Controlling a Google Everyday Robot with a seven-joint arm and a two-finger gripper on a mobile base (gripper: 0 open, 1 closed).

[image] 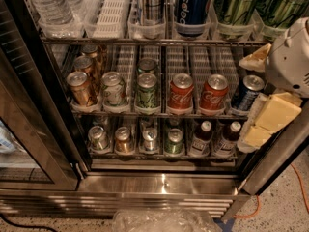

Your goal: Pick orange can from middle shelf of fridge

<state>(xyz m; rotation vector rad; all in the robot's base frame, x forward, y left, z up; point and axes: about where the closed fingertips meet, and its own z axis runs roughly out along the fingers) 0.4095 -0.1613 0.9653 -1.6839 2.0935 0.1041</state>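
The fridge [164, 183] stands open in the camera view. Its middle shelf [145, 114] holds single cans in pale lanes. The front orange can [81, 88] stands in the leftmost lane, with two more alike [85, 65] lined up behind it. My gripper [252, 98] is at the right edge of the fridge opening, at middle-shelf height, far right of the orange cans. Its yellowish fingers [277, 111] are spread and hold nothing.
On the same shelf stand a green-and-white can [113, 88], a green can [147, 90], two red Coca-Cola cans [181, 93] and a blue can [246, 93]. Bottles and tall cans sit above, small cans and brown bottles [202, 138] below. The glass door [29, 144] hangs at the left.
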